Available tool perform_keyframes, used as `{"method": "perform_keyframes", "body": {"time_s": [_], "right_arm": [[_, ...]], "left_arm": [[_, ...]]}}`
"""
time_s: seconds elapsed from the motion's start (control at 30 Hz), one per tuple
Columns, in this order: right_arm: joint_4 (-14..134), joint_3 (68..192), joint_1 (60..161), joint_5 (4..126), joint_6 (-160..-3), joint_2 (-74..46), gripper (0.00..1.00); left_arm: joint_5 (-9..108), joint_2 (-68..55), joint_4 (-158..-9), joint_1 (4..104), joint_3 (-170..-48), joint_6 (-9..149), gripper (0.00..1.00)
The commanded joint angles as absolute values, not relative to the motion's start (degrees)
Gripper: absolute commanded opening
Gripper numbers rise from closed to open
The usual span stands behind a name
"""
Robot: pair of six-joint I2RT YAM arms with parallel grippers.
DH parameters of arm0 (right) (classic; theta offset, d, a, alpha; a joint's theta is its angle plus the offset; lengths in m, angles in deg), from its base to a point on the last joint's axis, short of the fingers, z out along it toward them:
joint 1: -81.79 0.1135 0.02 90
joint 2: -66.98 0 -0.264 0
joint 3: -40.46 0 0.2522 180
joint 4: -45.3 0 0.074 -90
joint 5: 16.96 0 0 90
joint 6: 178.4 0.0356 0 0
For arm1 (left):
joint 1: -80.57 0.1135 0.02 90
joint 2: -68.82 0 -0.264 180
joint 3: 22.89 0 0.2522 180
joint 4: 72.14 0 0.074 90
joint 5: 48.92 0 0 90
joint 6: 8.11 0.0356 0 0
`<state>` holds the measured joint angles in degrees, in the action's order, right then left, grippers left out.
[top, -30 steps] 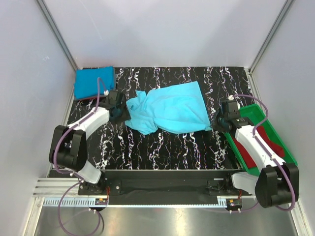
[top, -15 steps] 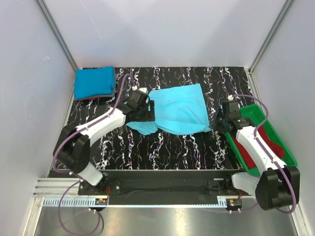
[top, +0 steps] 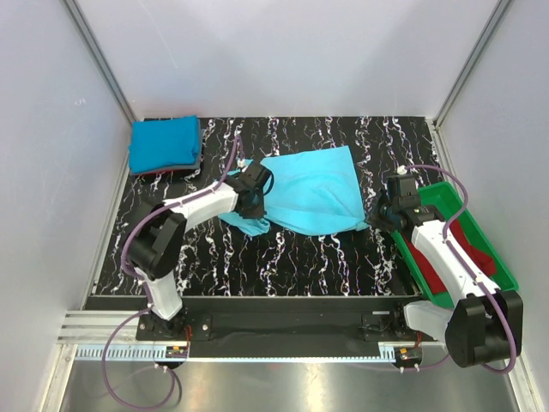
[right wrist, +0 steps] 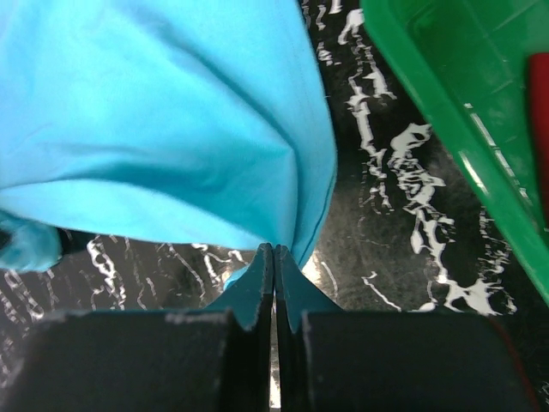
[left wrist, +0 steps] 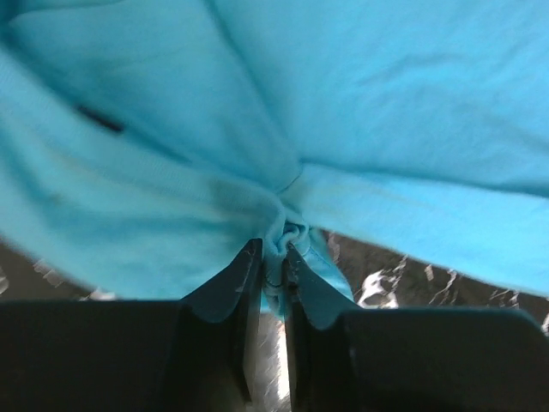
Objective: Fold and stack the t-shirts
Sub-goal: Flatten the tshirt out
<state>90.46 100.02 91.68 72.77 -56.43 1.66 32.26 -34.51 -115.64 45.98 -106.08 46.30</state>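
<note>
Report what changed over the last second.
The left gripper moved right from the left edge of the turquoise t-shirt, whose left part still lies crumpled, and pinches a bunch of its cloth. The right gripper stayed shut on its right corner; the folded stack and green tray did not move.

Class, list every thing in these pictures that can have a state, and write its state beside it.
left gripper, shut on a bunched fold of the turquoise t-shirt.
right gripper, shut on that shirt's right corner.
turquoise t-shirt, spread out, crumpled at its left, not yet folded.
blue t-shirt, folded.
dark red t-shirts, lying loose in the green tray.
</note>
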Motion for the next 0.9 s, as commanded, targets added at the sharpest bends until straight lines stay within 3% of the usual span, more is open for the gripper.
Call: {"method": "perform_keyframes", "body": {"time_s": [0.0,0.17,0.3,0.5,0.67,0.73,0.87], "right_arm": [[91.9,102.7,91.6,78.0,-56.9,2.2,0.00],[92.4,102.3,91.6,79.5,-57.3,1.5,0.00],[92.5,101.2,91.6,80.0,-58.2,0.7,0.00],[93.1,99.6,91.6,78.8,-58.2,2.7,0.00],[96.2,101.8,91.6,80.7,-56.3,4.1,0.00],[98.3,106.1,91.6,81.9,-55.7,3.6,0.00],[101.6,117.7,90.4,83.1,-56.9,1.3,0.00]], "left_arm": [[24.0,-23.9,-121.6,46.8,-107.4,47.3,0.18],[25.5,-14.3,-125.2,54.4,-100.6,50.3,0.01],[26.3,-11.3,-126.4,61.3,-94.8,51.7,0.00],[10.1,-11.1,-131.3,65.7,-95.0,52.7,0.00],[21.3,-5.4,-128.0,69.0,-94.1,50.9,0.00],[23.1,-0.6,-125.6,69.2,-95.4,50.8,0.00],[22.5,-2.4,-129.6,71.3,-112.6,53.2,0.00]]}}
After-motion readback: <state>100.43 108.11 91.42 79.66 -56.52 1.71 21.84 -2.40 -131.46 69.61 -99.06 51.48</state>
